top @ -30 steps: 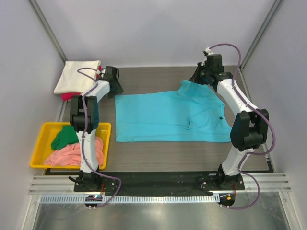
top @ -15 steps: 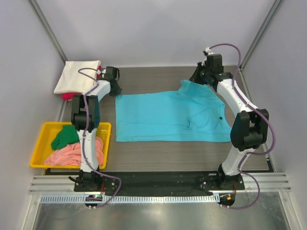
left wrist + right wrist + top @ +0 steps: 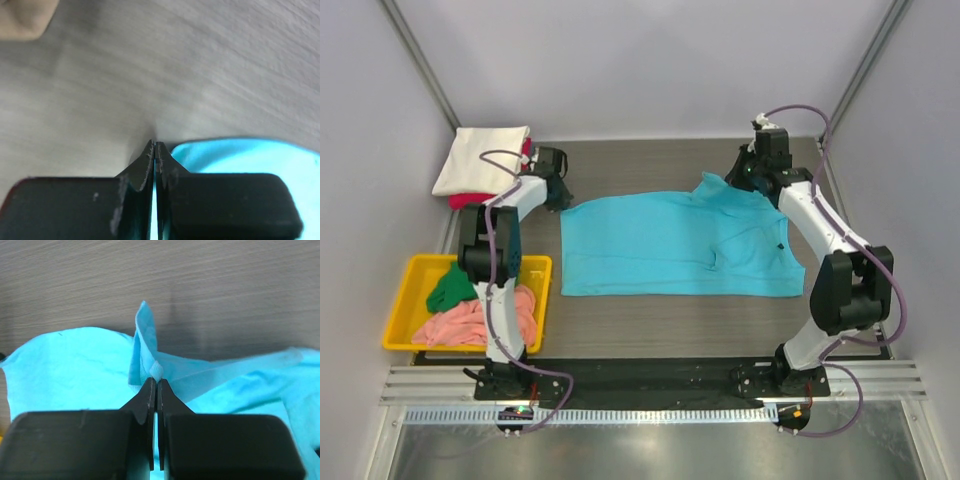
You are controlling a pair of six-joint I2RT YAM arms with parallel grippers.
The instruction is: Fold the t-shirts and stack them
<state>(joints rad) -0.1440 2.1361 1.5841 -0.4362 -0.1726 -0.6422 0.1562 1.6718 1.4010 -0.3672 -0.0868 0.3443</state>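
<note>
- Top view: I judge the job under halfway. A folded cream-white shirt (image 3: 480, 160) sits on a red shirt (image 3: 463, 200) out beyond my left pincer (image 3: 563, 200). A green shirt (image 3: 455, 287) and a salmon-pink shirt (image 3: 470, 322) lie crumpled in the yellow tray (image 3: 398, 300), nearer than that pincer. The turquoise shirt (image 3: 680, 245) lies on the tabletop (image 3: 650, 320), partly folded, its far edge spanning from the left pincer to the right pincer (image 3: 740, 180).
- Left wrist: the pincer (image 3: 154, 147) is closed, with a turquoise sliver between the jaws. The rest of the shirt (image 3: 240, 157) spreads right of the tips.
- Right wrist: the pincer (image 3: 155, 381) is clamped on a pinch of the shirt (image 3: 142, 340), which peaks just past the tips.
</note>
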